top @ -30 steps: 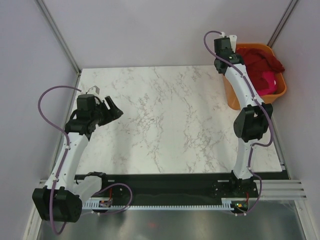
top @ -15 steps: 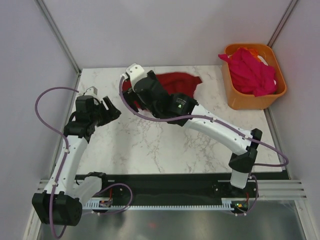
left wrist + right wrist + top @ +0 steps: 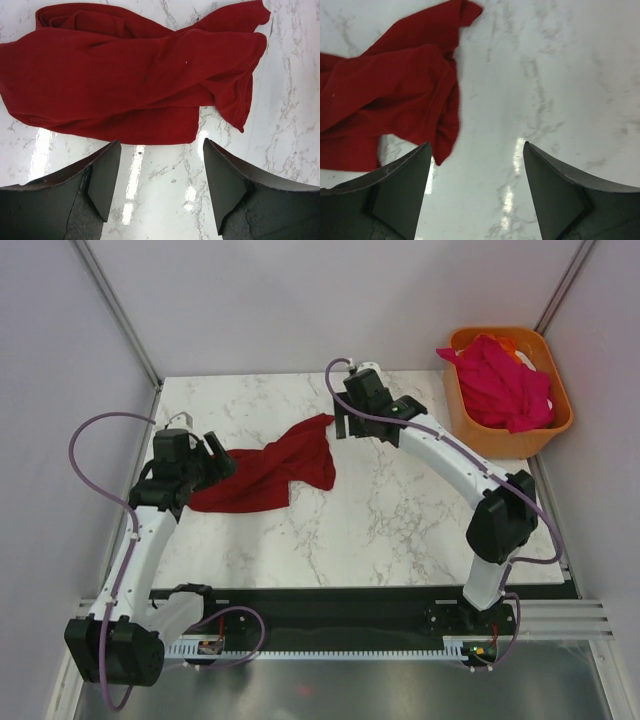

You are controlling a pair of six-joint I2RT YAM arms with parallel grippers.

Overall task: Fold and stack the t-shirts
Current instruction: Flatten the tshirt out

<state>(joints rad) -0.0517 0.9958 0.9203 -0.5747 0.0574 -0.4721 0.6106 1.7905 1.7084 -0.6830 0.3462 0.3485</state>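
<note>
The dark crimson t-shirt (image 3: 268,468) lies crumpled on the marble table, left of centre. It also shows in the left wrist view (image 3: 130,75) and in the right wrist view (image 3: 390,95). The magenta t-shirt (image 3: 505,385) sits bunched in the orange tub (image 3: 470,430) at the back right. My left gripper (image 3: 213,452) is open and empty just at the crimson shirt's left end; in its own view (image 3: 161,175) bare marble lies between the fingers. My right gripper (image 3: 345,423) is open and empty beside the shirt's right tip; in its own view (image 3: 476,180) it is over bare marble.
The orange tub stands on the table's back right corner. Grey walls close in the left, back and right sides. The black rail (image 3: 330,605) with the arm bases runs along the near edge.
The crimson shirt went from the tub to the table's back, then to left of centre. My right arm swung left with it, let go and drew back right.
</note>
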